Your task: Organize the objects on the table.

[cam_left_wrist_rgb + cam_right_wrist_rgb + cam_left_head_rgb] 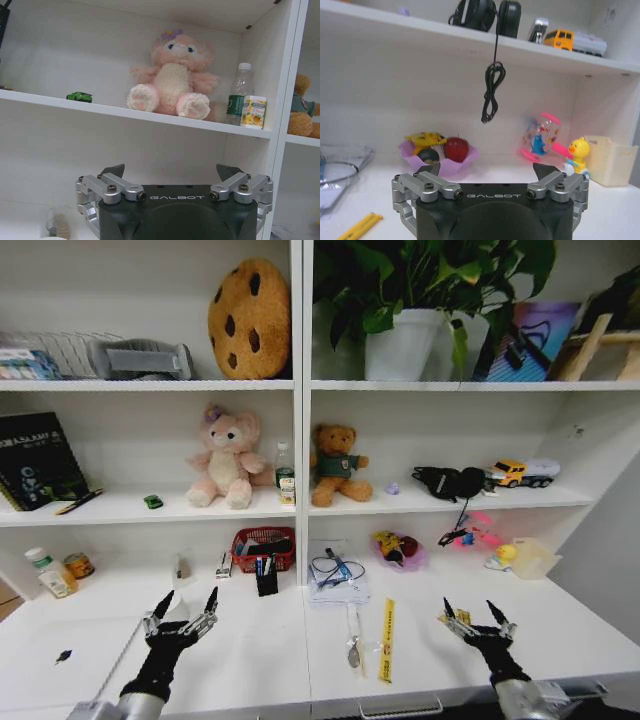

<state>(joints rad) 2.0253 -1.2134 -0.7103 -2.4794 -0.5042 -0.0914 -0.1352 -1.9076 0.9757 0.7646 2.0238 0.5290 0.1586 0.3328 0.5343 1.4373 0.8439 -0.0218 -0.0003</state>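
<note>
We hold both arms low and forward, our left gripper (pixel 184 607) and right gripper (pixel 478 614) pointing ahead, fingers spread wide apart and gripping nothing.

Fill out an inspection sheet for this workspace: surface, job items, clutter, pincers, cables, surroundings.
Surface: white table, smooth top, shelving behind.
Job's things: yellow ruler flat near the front edge; green toy car on the middle shelf; pens in the black pen holder.
Clutter: red basket, purple bowl holding toys, yellow duck toy.
Pincers: left pincer and right pincer both open, above the table front, holding nothing.
Cables: black headphone cord dangling off the shelf.
Surroundings: pink plush, teddy bear, potted plant.
</note>
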